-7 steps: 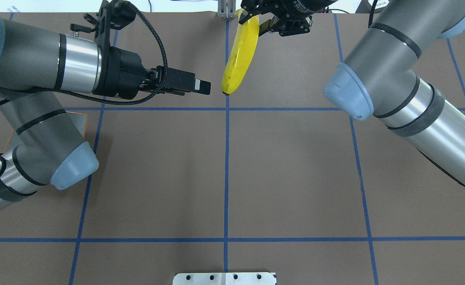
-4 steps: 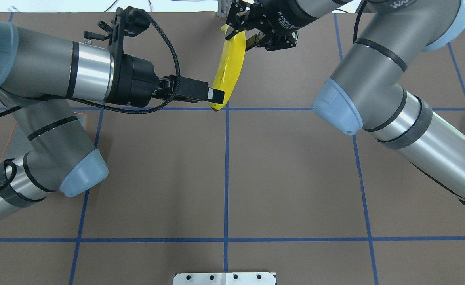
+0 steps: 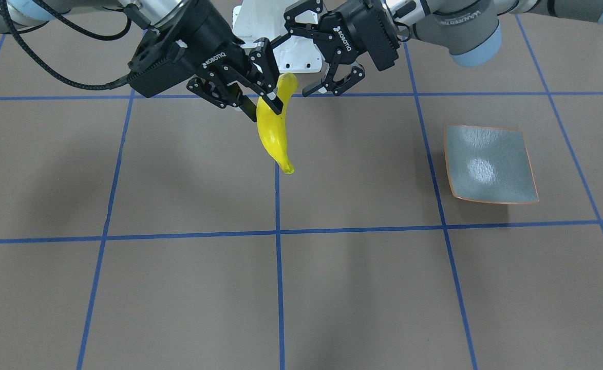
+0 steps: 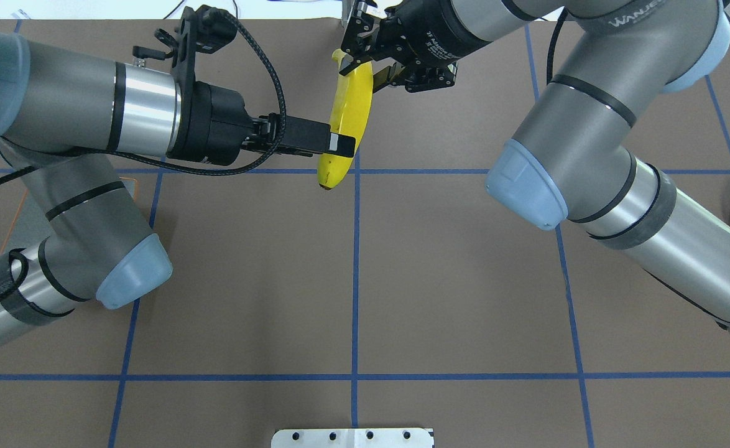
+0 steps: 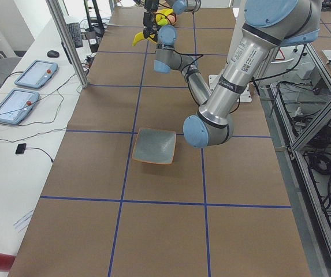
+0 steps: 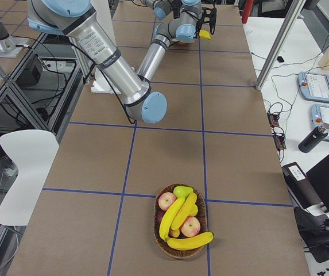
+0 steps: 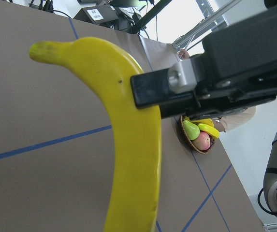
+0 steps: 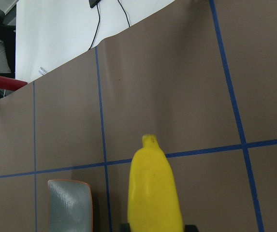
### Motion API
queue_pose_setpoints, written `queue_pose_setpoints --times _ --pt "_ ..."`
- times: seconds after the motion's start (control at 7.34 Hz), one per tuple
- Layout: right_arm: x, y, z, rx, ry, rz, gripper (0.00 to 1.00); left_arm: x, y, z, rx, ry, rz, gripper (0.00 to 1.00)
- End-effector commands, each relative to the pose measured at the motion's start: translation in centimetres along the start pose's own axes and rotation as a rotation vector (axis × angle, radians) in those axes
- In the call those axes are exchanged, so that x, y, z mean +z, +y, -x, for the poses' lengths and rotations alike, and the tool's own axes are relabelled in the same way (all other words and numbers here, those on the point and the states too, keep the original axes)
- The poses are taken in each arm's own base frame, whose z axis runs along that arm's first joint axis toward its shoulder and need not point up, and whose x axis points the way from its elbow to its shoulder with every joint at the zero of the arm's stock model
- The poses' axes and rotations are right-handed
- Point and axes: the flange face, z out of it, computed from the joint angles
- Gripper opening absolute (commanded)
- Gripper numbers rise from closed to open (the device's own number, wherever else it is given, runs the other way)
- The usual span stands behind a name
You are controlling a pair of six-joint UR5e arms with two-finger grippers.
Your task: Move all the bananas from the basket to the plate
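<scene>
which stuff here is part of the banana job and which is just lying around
Job: banana in the right gripper, bananas in the basket, plate.
Lying about: apples, pear, dark bottle, white chair.

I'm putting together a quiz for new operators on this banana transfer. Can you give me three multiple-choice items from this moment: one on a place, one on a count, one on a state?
1. On which side of the robot does the square grey-green plate with the orange rim sit?
A) its left
B) its right
C) dead centre

2. How many curved yellow bananas lie in the round woven basket?
A) one
B) three
C) five

3. The left gripper is:
A) shut tight
B) out of view
C) open

Answers:
1 A: the front-facing view mirrors the robot, and the plate shows on that view's right.
2 B: the exterior right view shows three there.
3 C: its fingers stand spread, and the right gripper clamps the fourth banana in the air.
</scene>
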Motion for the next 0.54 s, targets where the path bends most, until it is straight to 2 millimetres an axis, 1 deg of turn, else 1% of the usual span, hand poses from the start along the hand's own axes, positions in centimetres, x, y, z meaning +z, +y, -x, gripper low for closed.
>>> queue_pose_setpoints --times 0.0,0.27,0.41 --pt "-0.25 0.88 0.32 -0.008 -0.012 0.009 0.0 0.05 -0.08 -0.01 0.0 -0.002 -0.009 1.0" --pt "-0.35 1.36 0.59 -0.013 -0.019 0.015 0.0 0.22 0.1 -0.14 0.0 0.001 -0.004 1.0" --pt "-0.31 1.55 0.65 -0.015 -0.021 0.018 0.0 0.52 0.33 -0.46 0.0 0.008 0.002 0.97"
